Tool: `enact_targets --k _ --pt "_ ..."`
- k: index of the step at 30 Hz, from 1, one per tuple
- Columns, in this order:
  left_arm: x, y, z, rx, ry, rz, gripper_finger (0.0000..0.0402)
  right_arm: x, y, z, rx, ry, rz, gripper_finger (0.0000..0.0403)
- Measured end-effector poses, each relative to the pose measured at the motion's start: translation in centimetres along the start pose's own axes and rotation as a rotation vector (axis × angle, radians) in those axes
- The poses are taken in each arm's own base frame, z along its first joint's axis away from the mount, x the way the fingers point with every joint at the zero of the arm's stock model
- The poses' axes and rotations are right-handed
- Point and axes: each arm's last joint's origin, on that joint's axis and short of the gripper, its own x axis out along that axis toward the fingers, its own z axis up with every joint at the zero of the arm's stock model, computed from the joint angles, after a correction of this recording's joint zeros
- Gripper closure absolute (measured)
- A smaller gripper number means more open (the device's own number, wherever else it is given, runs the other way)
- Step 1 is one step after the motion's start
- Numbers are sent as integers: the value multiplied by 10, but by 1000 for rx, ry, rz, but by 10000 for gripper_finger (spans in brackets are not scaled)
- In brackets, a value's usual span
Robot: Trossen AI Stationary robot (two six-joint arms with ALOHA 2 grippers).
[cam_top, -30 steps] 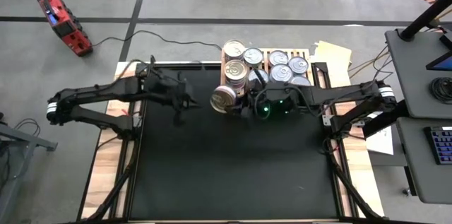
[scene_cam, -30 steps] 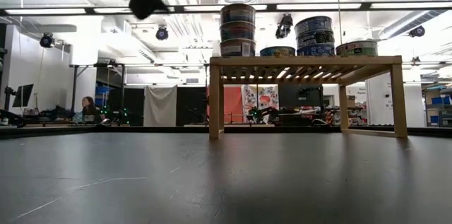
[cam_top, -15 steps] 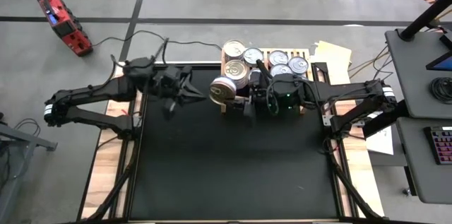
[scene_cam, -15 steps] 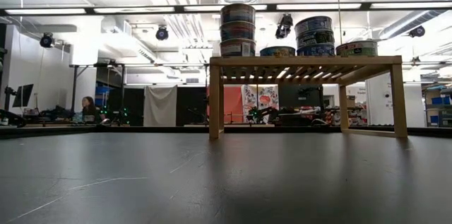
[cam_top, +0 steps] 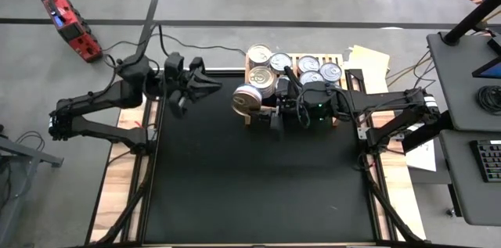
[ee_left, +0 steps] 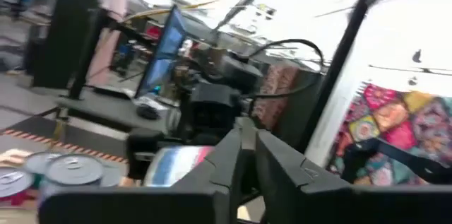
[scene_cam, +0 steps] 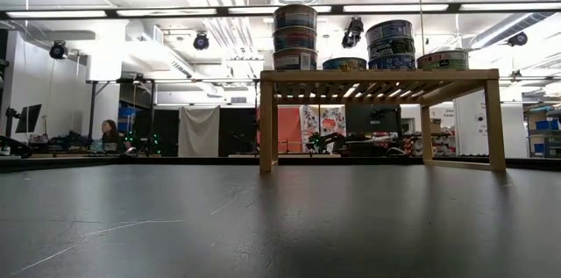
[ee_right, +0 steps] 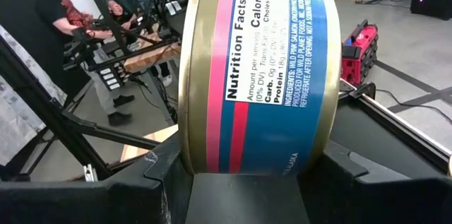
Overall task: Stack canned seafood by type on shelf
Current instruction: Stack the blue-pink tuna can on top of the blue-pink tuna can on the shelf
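From above, the right gripper (cam_top: 258, 107) pinches a blue-and-pink labelled round tin (cam_top: 246, 99) beside the low light-wood slatted shelf (cam_top: 338, 115); its label shows only in the wrist view. The left gripper (cam_top: 188, 84) hovers apart, fingers seemingly pressed together.

Seen from above: six silver can tops (cam_top: 271, 62). Level view: stacks of three (scene_cam: 294, 37), two (scene_cam: 402, 44). One shelf (scene_cam: 379, 76). Two arms.

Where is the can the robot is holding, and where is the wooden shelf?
can (ee_right: 272, 75), right wrist view, its blue side label
shelf (scene_cam: 377, 75), low view, its front top edge
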Motion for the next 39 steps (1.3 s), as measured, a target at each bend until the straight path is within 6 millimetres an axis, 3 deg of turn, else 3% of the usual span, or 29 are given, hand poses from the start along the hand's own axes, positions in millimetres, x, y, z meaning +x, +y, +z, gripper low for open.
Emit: enact_targets --k 5,13,20,26,39 --pt "1 -1 7 -28 68 57 331 0 0 0 0 -1 1 211" --pt "16 4 10 -37 123 81 227 -1 1 0 -1 -4 6 211" --pt "21 8 2 25 159 80 159 -3 9 -1 -13 0 32 211" --pt "26 13 -8 27 224 45 137 -6 8 2 -48 -16 11 211" --pt "49 26 -22 3 245 -3 137 -9 7 6 -93 -42 12 211"
